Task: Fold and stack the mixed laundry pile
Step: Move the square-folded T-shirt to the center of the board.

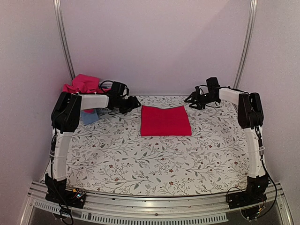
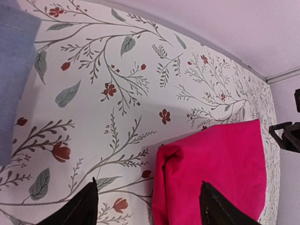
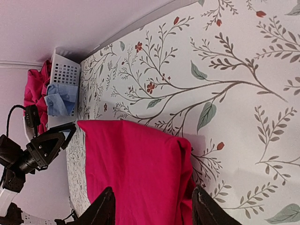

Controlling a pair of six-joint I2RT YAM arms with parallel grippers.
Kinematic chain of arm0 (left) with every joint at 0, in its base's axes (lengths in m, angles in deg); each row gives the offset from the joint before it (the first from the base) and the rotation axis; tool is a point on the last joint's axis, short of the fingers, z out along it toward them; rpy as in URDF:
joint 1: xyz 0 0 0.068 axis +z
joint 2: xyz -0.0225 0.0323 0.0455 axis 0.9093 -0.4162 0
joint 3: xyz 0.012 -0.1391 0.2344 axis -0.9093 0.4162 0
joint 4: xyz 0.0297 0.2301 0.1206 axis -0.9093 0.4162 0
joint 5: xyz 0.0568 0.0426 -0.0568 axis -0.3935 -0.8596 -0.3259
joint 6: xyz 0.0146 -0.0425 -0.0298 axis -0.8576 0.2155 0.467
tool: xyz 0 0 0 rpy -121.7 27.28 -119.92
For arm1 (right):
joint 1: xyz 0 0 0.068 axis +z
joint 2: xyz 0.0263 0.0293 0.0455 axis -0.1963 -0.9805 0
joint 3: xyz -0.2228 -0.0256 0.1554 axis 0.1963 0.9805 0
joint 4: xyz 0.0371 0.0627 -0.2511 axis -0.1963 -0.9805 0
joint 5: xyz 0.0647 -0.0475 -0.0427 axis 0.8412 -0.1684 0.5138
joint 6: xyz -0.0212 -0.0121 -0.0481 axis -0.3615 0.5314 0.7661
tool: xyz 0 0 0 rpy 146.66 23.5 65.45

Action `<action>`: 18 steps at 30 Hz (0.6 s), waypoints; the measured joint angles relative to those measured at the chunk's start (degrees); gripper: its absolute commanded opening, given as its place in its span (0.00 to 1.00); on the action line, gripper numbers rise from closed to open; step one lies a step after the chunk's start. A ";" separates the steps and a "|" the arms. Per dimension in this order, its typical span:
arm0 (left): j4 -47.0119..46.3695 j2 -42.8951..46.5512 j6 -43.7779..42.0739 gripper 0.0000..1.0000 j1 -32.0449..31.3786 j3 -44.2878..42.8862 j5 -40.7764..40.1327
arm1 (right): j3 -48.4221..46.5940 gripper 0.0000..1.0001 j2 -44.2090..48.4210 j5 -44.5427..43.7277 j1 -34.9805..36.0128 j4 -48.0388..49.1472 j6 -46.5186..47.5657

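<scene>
A folded bright red cloth [image 1: 165, 120] lies flat on the flowered table [image 1: 140, 159], toward the back middle. My left gripper [image 1: 133, 104] hovers open just off the cloth's left far corner, and in the left wrist view its corner [image 2: 220, 164] lies below and between the spread fingers [image 2: 82, 206]. My right gripper [image 1: 193, 101] is open off the right far corner, over the cloth's folded edge [image 3: 136, 168]. The rest of the laundry pile, pink-red pieces [image 1: 84, 84] and a light blue one [image 1: 90, 116], sits at the far left.
A white slatted basket [image 3: 65, 72] holds the pink [image 3: 35, 91] and light blue [image 3: 61, 98] cloths at the table's far left corner. Plain walls close the back and sides. Both arm bases stand at the near edge.
</scene>
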 measured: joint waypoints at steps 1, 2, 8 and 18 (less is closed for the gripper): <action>-0.11 1.31 -0.50 0.73 0.11 1.11 0.00 | 0.81 0.56 0.81 -0.09 -0.46 0.07 0.20; -0.13 2.69 -1.03 0.73 0.11 2.05 0.09 | 1.81 0.57 1.88 -0.15 -0.81 0.04 0.42; -1.95 10.23 -3.63 0.66 -0.76 6.88 1.51 | 7.52 0.54 9.68 0.31 -2.10 0.26 2.27; -0.92 6.86 -3.15 0.68 -4.42 9.40 4.17 | 11.74 0.55 9.38 -0.68 2.78 -3.19 5.73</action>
